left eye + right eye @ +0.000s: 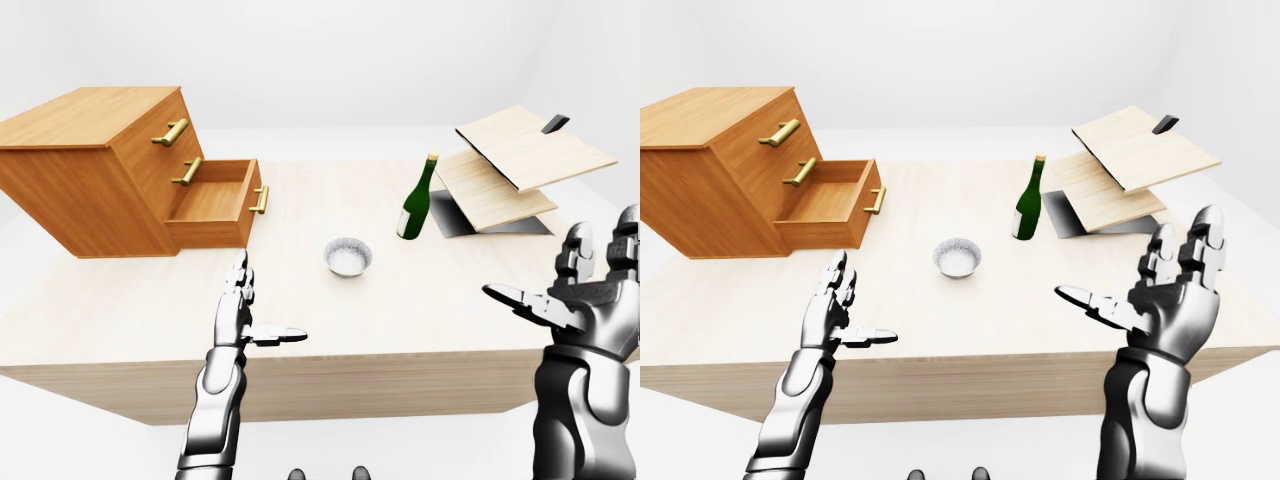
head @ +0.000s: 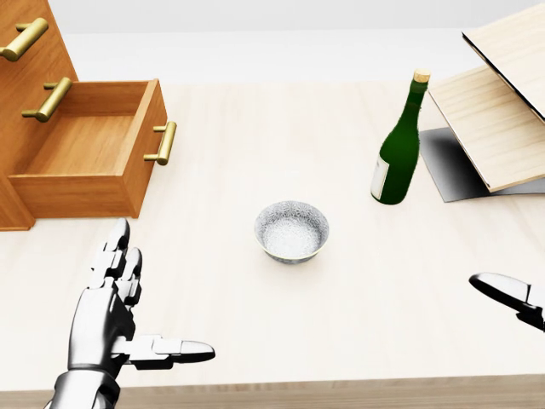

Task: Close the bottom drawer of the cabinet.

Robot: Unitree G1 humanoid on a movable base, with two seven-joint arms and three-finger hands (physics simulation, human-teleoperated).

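Approach step, no contact yet. Bottom drawer is pulled out of the cabinet, at approx 10 o'clock in head view, gold handle facing the bowl. Left hand hovers at 7 o'clock, fingers spread, thumb out, empty. Right hand likewise spread, holds nothing. Next, I'd judge: left palm up to the drawer face, push it in toward 9.

Count: 1 cabinet w/ 3 drawers, 1 bowl, 1 bottle, 2 boards w/ a dark stand, 1 table.
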